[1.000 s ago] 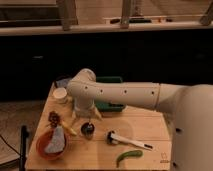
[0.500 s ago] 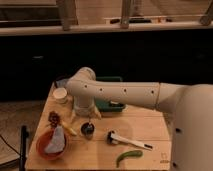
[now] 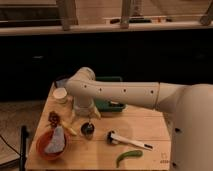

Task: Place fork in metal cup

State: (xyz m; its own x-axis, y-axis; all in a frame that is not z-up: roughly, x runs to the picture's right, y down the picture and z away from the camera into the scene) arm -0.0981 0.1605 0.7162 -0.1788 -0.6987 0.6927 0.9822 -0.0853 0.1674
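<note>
The metal cup (image 3: 88,131) is a small steel cylinder with a dark inside, standing on the wooden table (image 3: 145,127) left of centre. My gripper (image 3: 88,119) hangs straight down from the white arm, directly over the cup's mouth and very close to it. A thin greyish sliver that may be the fork (image 3: 89,125) shows between the gripper and the cup's rim. It is not held; it sits in the cup.
An orange bowl (image 3: 42,149) with a bluish cloth sits front left. A white-handled, black-headed tool (image 3: 128,142) and a green pepper (image 3: 128,157) lie front right. A small white cup (image 3: 60,95) and a green tray (image 3: 111,104) are at the back. A yellowish item (image 3: 68,128) lies left of the metal cup.
</note>
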